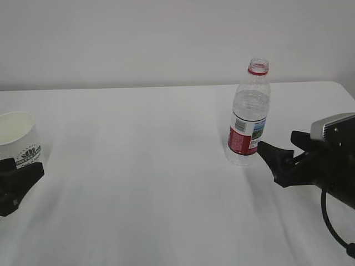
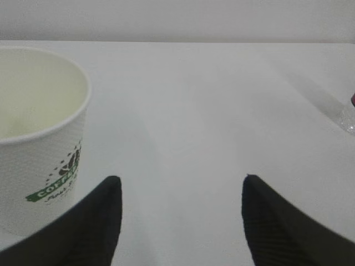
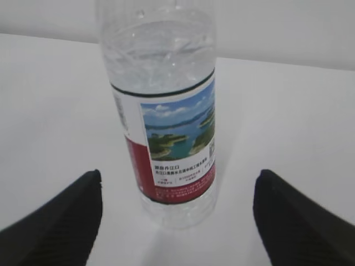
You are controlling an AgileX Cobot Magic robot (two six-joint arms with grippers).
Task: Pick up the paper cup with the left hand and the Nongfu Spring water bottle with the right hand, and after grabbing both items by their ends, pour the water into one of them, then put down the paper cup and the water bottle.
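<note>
The paper cup [image 1: 19,137] stands upright at the far left, white with a green logo. In the left wrist view the paper cup [image 2: 39,127] is left of the finger gap, its inside pale yellowish. My left gripper [image 2: 181,178] is open with only table between its fingers; the left gripper [image 1: 19,180] is held above the table by the cup. The Nongfu Spring water bottle [image 1: 249,113] stands upright and uncapped, with clear water [image 1: 250,104] inside. My right gripper [image 1: 276,145] is open just right of it. The bottle [image 3: 166,111] stands beyond the right gripper [image 3: 178,173], untouched.
A white table [image 1: 144,188] runs back to a plain pale wall. A wide stretch of bare surface lies between cup and bottle. A black cable [image 1: 333,227] hangs from the right arm near the front right corner.
</note>
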